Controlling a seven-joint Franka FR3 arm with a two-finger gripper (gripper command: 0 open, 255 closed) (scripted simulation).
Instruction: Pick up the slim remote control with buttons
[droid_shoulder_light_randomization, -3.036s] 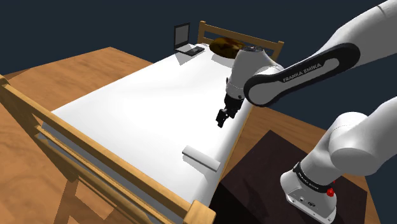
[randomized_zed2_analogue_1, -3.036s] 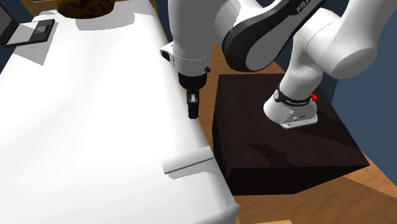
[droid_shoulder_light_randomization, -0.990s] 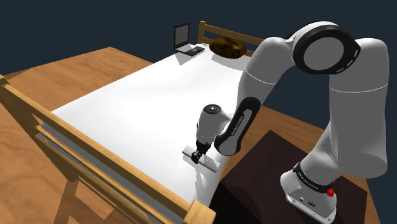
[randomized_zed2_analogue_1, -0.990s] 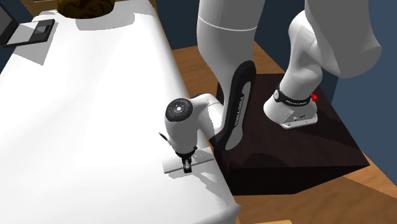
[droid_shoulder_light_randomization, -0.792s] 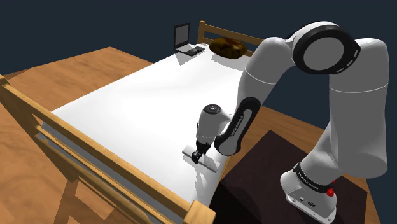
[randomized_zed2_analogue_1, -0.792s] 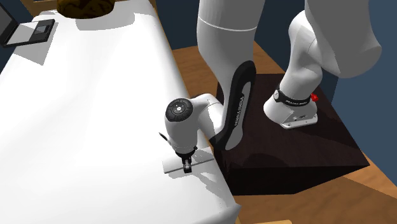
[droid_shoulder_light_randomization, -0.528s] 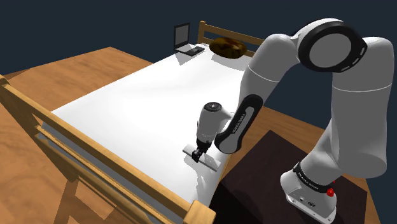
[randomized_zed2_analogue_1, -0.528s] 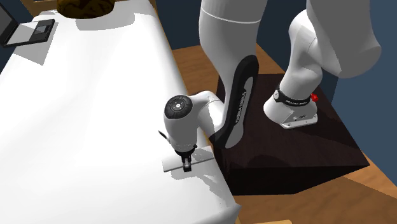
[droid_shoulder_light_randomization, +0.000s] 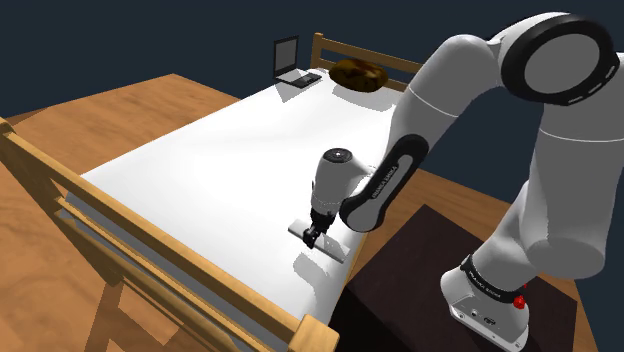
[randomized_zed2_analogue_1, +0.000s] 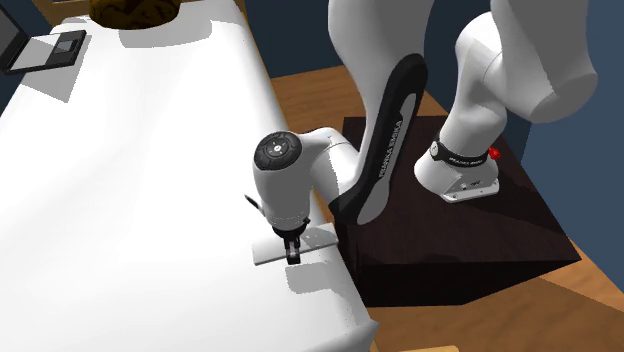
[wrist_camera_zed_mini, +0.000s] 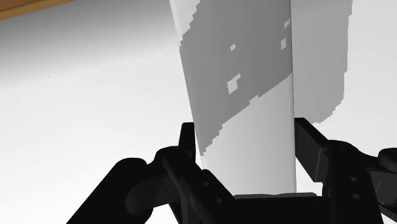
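Remote (wrist_camera_zed_mini: 245, 114) btwn jaws (tight, both sides)

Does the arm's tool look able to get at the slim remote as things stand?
Apparently yes: the tool straddles the white remote near the edge of the bed. Its fingers press on the remote's two long sides, with nothing else between them.

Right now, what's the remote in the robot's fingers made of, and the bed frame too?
The remote control in the gripper is drawn plain matt white-grey with small paler patches where light comes through the shadow on it; its material can't be told, perhaps plastic. The bed frame looks like smooth wood: warm orange-brown with grain streaks.
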